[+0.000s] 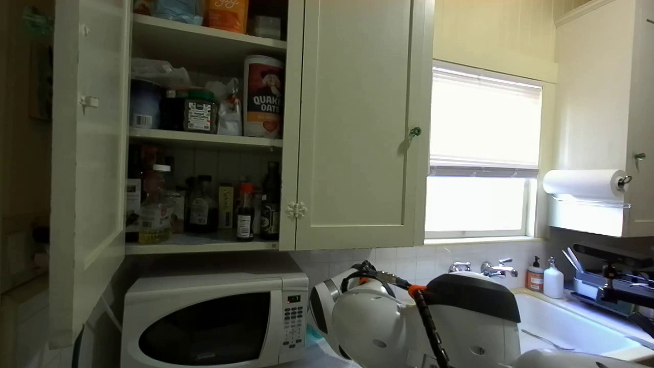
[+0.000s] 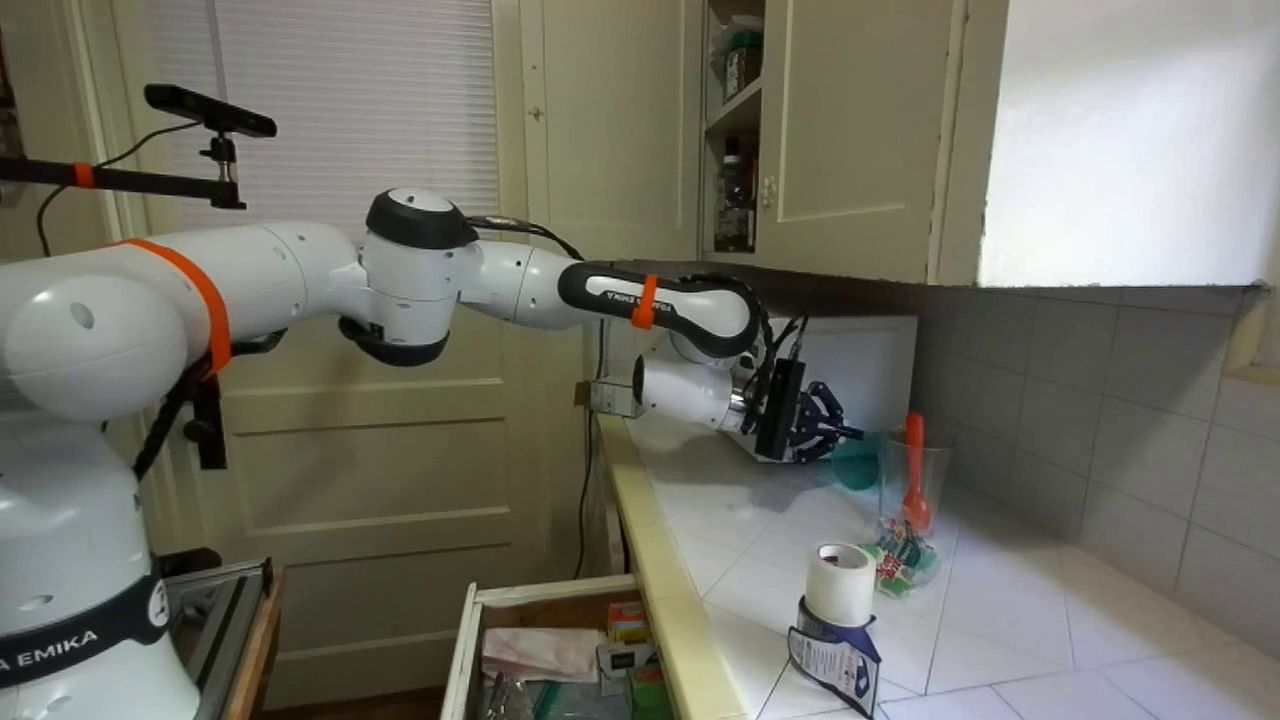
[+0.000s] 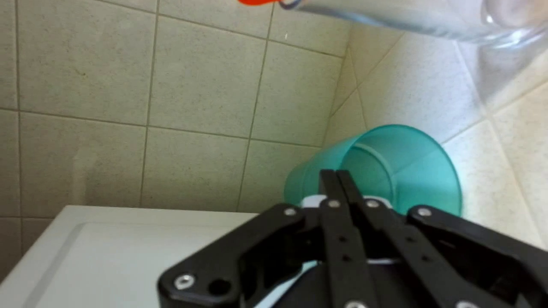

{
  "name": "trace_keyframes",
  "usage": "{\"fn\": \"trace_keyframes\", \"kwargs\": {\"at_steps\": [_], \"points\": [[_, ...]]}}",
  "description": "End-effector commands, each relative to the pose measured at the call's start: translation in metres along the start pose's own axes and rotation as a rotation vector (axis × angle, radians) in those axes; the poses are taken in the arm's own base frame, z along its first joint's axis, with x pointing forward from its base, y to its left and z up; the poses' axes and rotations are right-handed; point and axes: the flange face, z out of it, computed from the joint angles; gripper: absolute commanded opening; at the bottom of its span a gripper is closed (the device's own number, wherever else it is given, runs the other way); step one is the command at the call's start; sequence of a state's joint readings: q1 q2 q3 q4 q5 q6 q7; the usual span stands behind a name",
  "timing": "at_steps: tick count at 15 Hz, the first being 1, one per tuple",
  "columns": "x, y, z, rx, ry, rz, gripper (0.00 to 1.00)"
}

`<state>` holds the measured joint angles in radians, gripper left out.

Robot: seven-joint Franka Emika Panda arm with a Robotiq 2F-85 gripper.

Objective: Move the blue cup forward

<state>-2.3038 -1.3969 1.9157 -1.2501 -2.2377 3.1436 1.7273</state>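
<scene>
The blue cup (image 3: pixel 424 179), a teal plastic cup, sits where the counter meets the tiled wall, close to the microwave. Its mouth faces the wrist camera, and it looks tipped on its side. My gripper (image 3: pixel 335 173) is shut, fingers nearly together, most likely with something thin between them; the tips overlap the cup in the wrist view, but I cannot tell whether they touch it. In an exterior view the gripper (image 2: pixel 852 434) hangs just above the blue cup (image 2: pixel 855 470), which is partly hidden by it. The arm blocks the gripper in the remaining view.
A clear glass (image 2: pixel 935 480) with an orange spoon (image 2: pixel 915 475) stands beside the cup. Nearer are a green-and-red bag (image 2: pixel 900 560) and a white roll (image 2: pixel 840 582). The microwave (image 1: pixel 204 286) stands behind the cup, under an open cabinet door (image 1: pixel 97 179). A drawer (image 2: pixel 540 592) is pulled out.
</scene>
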Motion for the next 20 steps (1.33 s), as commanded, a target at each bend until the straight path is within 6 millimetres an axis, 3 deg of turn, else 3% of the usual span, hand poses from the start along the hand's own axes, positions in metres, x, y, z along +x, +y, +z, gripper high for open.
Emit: {"fn": "trace_keyframes", "kwargs": {"at_steps": [1,4,12,16,20], "points": [[-0.016,-0.008,-0.044,0.043,-0.070,0.005,0.01],[-0.037,-0.015,-0.078,0.065,-0.140,0.002,0.01],[-0.083,-0.015,-0.196,0.091,-0.229,-0.102,0.01],[-0.097,-0.005,-0.229,0.113,-0.226,-0.142,0.01],[-0.116,0.012,-0.241,0.121,-0.180,-0.174,0.01]]}}
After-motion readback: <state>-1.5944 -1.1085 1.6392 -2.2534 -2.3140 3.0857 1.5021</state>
